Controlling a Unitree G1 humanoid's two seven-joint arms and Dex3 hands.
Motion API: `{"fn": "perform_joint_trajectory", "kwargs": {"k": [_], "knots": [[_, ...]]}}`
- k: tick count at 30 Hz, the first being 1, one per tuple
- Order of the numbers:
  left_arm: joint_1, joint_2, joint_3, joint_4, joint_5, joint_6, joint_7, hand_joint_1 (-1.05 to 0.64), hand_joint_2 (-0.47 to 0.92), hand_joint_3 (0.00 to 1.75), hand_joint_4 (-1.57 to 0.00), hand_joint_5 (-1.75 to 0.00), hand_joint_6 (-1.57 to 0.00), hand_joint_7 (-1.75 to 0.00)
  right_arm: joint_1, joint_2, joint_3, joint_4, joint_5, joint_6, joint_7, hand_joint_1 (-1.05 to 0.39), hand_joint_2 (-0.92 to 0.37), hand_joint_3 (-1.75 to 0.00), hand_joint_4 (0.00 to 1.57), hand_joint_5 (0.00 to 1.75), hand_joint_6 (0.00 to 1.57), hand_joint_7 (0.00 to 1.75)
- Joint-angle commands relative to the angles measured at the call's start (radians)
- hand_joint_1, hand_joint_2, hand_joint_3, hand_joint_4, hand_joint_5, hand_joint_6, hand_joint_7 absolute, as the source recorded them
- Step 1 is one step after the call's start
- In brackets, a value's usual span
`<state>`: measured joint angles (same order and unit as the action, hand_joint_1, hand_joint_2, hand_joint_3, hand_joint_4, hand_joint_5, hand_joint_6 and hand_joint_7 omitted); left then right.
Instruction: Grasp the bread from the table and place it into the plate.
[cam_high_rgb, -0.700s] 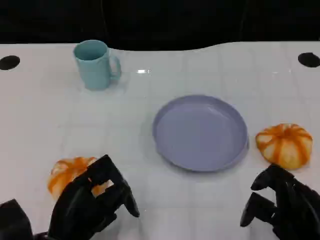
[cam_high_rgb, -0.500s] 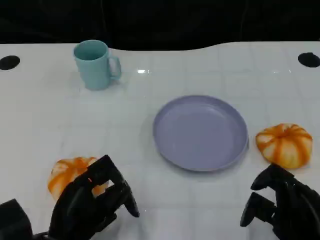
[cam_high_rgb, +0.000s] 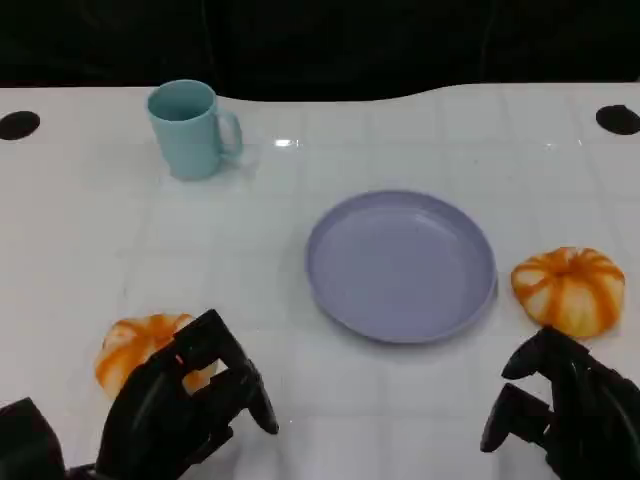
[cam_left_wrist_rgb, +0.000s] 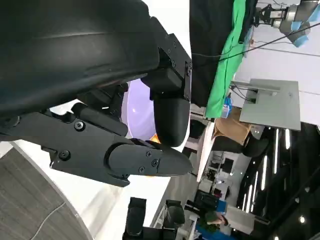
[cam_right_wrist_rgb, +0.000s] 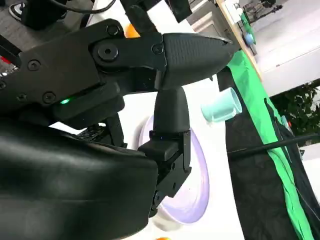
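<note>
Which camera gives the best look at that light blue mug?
The head view. There the mug stands whole and upright at the table's far left, handle toward the plate. The right wrist view shows it small and tipped sideways beyond the right robot hand. In the left wrist view I cannot make it out.

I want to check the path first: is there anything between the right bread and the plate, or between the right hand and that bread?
Nothing visible. The right bread lies just beside the plate with bare table between them. The right hand hovers just in front of it. The cup stands far off.
</note>
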<state>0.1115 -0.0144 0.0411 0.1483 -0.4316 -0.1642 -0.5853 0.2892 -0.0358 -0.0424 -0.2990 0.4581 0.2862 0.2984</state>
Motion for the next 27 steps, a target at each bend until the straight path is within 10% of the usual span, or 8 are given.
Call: {"fn": "perform_joint_trajectory", "kwargs": {"k": [1, 12, 27], "knots": [[0.000, 0.008, 0.008, -0.003, 0.008, -0.016, 0.003, -0.60, 0.92, 0.28, -0.70, -1.75, -0.50, -1.71, 0.002, -0.009, -0.008, -0.010, 0.003, 0.002, -0.003, -0.51, -0.92, -0.40, 0.61, 1.75, 0.42, 1.64], [0.000, 0.009, 0.012, -0.031, 0.041, -0.034, 0.031, -0.57, 0.92, 0.25, -0.52, -1.72, -0.51, -1.26, -0.006, -0.008, -0.007, -0.002, 0.001, 0.001, -0.003, -0.52, -0.92, -0.40, 0.62, 1.75, 0.43, 1.64], [-0.003, 0.082, 0.005, -0.162, 0.246, -0.079, 0.170, -0.57, 0.92, 0.11, -0.47, -1.03, -0.59, -0.33, -0.005, -0.007, -0.003, -0.012, 0.001, 0.007, -0.010, -0.52, -0.92, -0.40, 0.62, 1.75, 0.44, 1.64]]}}
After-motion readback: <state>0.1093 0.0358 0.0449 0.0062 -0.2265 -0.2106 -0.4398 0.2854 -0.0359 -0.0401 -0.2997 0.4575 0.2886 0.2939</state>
